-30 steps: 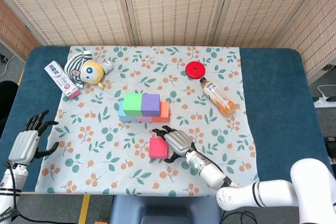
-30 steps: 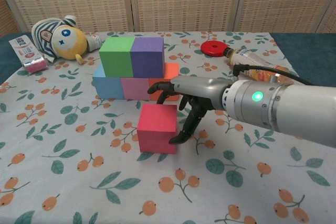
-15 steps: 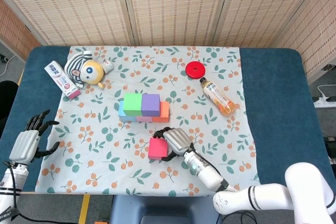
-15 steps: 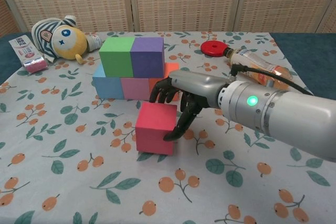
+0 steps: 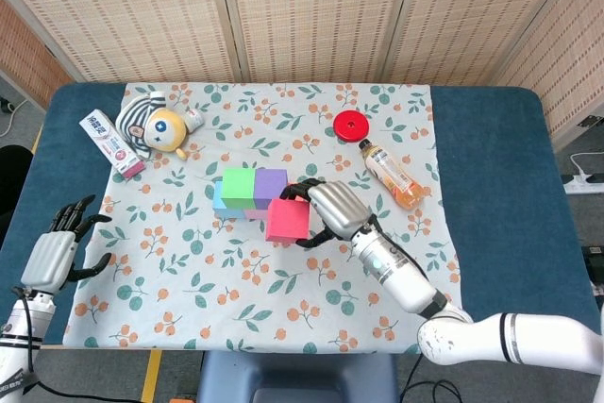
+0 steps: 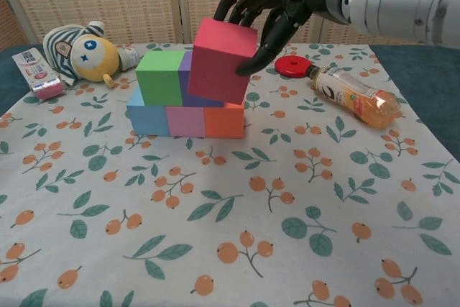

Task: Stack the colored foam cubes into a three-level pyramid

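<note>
At the table's near-left edge the left hand [image 5: 47, 257] hovers with fingers spread, holding nothing. A green cube [image 6: 161, 77] and purple cube [image 5: 271, 181] sit on the blue [image 6: 146, 119], pink [image 6: 185, 121] and orange [image 6: 223, 120] row. The right hand [image 6: 277, 1] grips the red cube [image 6: 221, 61], tilted in the air over the stack's right end. Bare floral cloth [image 6: 302, 199] lies in front; a bottle [image 6: 353, 97] lies to the right.

A dark blue table [image 5: 491, 153] carries a floral-print cloth [image 5: 226, 280]. On the cloth sit a row of blue [image 6: 147, 118], pink [image 6: 185, 121] and orange foam cubes [image 6: 224, 121], a striped plush toy [image 5: 151, 126], a white tube [image 5: 111, 144], a red disc [image 5: 350, 125] and a lying plastic drink bottle [image 5: 393, 174].
</note>
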Tool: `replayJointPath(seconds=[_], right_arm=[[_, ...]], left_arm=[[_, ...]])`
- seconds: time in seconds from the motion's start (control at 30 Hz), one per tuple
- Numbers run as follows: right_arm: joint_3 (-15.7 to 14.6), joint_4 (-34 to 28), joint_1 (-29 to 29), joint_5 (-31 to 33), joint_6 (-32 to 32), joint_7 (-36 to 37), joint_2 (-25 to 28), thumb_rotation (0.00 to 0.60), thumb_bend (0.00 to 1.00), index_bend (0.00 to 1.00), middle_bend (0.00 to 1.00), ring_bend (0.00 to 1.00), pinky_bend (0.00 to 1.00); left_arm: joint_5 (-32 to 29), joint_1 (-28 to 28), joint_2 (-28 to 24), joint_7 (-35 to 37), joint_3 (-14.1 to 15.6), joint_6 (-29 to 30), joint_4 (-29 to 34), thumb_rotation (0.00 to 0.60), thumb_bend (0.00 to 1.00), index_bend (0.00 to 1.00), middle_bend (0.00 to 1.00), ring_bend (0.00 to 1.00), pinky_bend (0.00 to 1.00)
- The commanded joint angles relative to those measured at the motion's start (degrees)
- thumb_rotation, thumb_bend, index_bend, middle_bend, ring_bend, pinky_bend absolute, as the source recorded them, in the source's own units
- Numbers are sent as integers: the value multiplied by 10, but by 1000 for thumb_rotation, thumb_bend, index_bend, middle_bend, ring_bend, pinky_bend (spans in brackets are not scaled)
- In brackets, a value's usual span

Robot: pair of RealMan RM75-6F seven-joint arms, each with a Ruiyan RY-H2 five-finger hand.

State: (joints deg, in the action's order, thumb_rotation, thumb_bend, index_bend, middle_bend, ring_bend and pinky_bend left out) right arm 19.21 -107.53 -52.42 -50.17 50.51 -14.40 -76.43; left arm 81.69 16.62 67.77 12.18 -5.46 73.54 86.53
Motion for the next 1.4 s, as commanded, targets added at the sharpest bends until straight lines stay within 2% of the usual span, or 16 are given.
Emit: replayJointPath(seconds=[0.03, 0.33, 0.53, 0.67, 0.83, 1.03, 1.2, 1.4], right_arm=[[33, 14, -42, 46, -74, 29, 44, 600, 105, 459, 359, 252, 394], [39, 97, -137, 137, -109, 8, 30, 600, 104, 450, 359, 239, 349], [26, 165, -192, 187, -133, 0, -3, 600, 104, 444, 359, 217, 299], [21, 185, -206, 198, -142, -2, -11, 600, 104, 439, 359, 202, 254], [2, 261, -254, 233, -188, -8, -30, 600, 104, 424, 359, 174, 198], [-16, 302, -284, 251, -218, -2, -38, 600, 104, 416, 358, 150, 156], [-22, 325, -297, 242, -239, 13, -43, 600, 104, 399, 358, 124, 116], [-34, 338, -311, 239, -236, 24, -45, 600, 104, 399, 358, 122, 101]], left_arm=[[-1, 1, 1, -2, -1, -1, 1, 600, 326, 284, 0, 0, 19], [-3, 4, 0, -6, 0, -7, -1, 600, 325, 282, 0, 0, 19], [-6, 3, 0, -2, 0, -8, -4, 600, 325, 282, 0, 0, 19], [-8, 3, 1, -1, 0, -10, -6, 600, 325, 283, 0, 0, 19], [-17, 1, 4, 7, -1, -14, -17, 600, 326, 283, 0, 0, 19], [-19, 1, 6, 12, -1, -16, -23, 600, 327, 283, 0, 0, 19], [-19, 1, 8, 13, -2, -17, -25, 600, 326, 282, 0, 0, 19], [-21, 1, 11, 16, -2, -18, -28, 600, 326, 283, 0, 0, 19]])
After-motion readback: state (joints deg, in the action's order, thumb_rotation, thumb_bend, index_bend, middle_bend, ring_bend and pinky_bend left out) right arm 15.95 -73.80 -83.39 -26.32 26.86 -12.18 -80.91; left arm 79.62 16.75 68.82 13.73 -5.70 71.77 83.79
